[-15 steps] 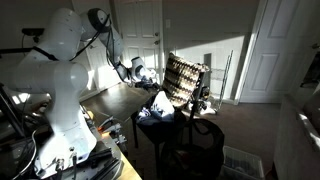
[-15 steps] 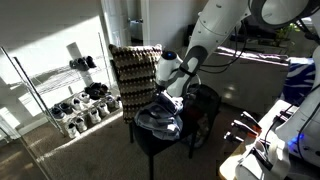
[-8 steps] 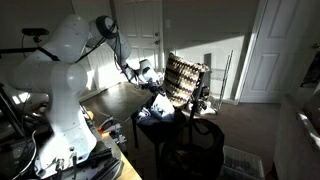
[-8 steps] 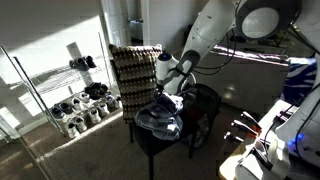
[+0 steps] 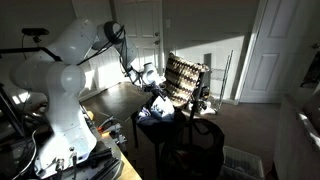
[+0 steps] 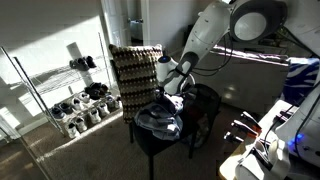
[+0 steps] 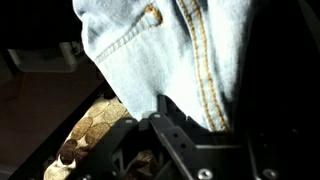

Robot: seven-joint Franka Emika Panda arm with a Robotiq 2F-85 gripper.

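As our gripper hung over the black chair, we saw it just above the jeans heaped by the edge nearest the brown blanket. Whether the jaws pinched denim, we couldn't tell.

No readable text, label, brand, number or sign in any view; pictures too dark, details too small.

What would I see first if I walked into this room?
The big white robot arm, bending over a small black chair in the middle of the room. On it lie blue jeans with orange stitching, filling the wrist view. Rows of shoes sit in sunlight at the side.
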